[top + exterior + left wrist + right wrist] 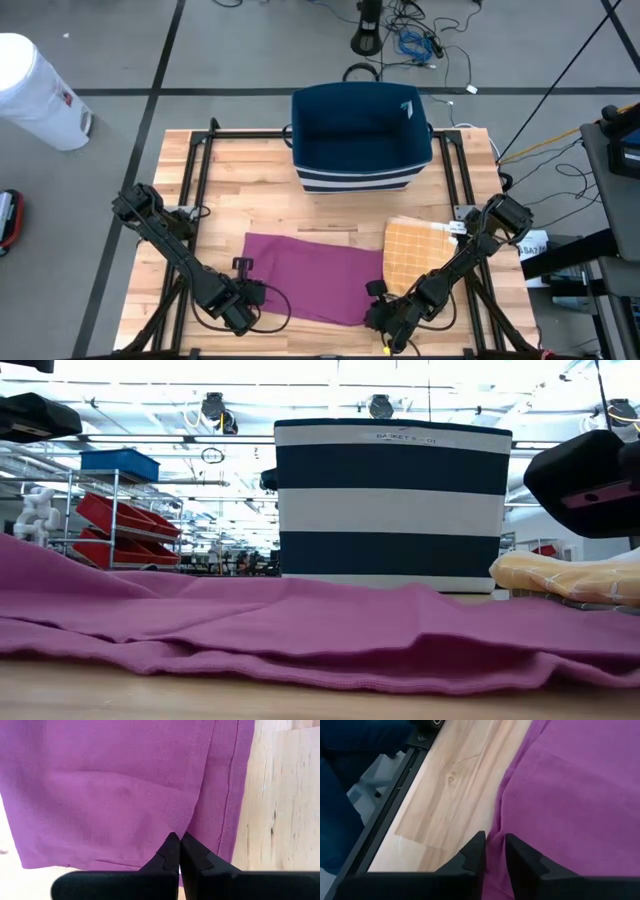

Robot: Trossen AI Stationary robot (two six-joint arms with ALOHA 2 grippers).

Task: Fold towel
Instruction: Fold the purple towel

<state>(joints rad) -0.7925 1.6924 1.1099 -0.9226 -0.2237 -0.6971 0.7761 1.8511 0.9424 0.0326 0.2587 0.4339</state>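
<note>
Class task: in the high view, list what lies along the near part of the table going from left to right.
Left claw shut on the purple towel → right claw at the towel's other near corner → yellow checked cloth.

We count one purple towel (310,276), spread near front edge of table (250,190), between centre and left. One yellow checked cloth (412,250), folded, at towel's right end toward right edge. One striped navy basket (360,135) at back edge, middle. Two arms, two grippers: left gripper (262,293) at towel's front left corner, right gripper (375,305) at its front right corner. Off table we count one white bin (38,92) on floor past back left corner.
</note>
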